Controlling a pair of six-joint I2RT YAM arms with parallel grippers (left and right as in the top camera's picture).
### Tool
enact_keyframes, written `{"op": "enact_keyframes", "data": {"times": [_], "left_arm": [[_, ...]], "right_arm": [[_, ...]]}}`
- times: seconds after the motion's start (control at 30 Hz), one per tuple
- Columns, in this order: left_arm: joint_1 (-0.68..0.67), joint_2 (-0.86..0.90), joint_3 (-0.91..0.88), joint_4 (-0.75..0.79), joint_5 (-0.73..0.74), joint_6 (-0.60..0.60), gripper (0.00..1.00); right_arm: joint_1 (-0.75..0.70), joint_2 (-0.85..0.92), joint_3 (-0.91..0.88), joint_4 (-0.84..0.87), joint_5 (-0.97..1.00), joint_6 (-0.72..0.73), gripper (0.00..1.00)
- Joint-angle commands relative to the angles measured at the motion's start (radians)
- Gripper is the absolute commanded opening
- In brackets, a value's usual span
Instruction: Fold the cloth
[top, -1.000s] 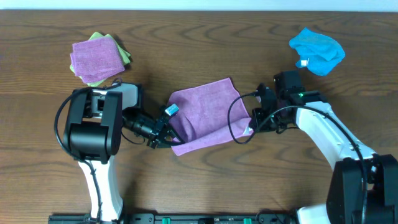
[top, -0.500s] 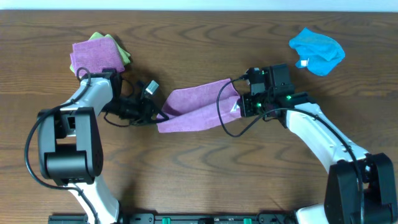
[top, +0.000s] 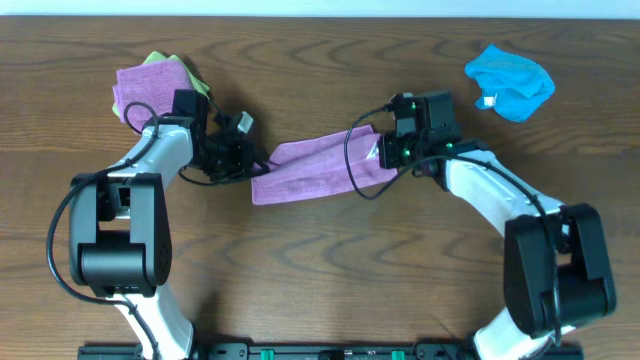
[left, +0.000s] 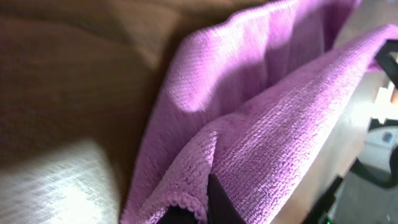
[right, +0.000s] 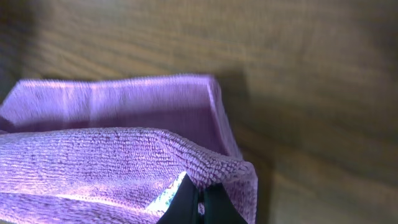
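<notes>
No readable text, label or number anywhere.

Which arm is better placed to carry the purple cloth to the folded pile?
Probably left: the left fingers grip the cloth end nearest the pile; the right fingers hold the far end.

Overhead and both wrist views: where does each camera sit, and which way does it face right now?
Overhead: above the table, looking straight down; both arms show, holding the cloth by its two ends.
Left wrist: on the left arm, looking along the cloth's folded layers; left fingers show at the bottom edge.
Right wrist: on the right arm, looking at the cloth's corner and wood; right fingers show at the bottom.
Shared: all three see the cloth.
</notes>
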Motion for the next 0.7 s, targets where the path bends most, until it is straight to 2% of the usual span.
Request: {"op": "enact_keyframes", "data": {"times": [0.0, 0.23, 0.67], "left_arm": [[0.010, -0.010, 0.009, 0.050, -0.063, -0.089, 0.06], [0.010, -0.010, 0.009, 0.165, -0.143, -0.167, 0.06], [0.004, -0.002, 0.009, 0.236, -0.247, -0.176, 0.06]], "right_arm": [[0.004, 0.031, 0.060, 0.015, 0.039, 0.003, 0.01], [0.005, 0.072, 0.080, 0.049, 0.071, 0.001, 0.01], [0.023, 0.158, 0.085, 0.141, 0.074, 0.001, 0.01]]}}
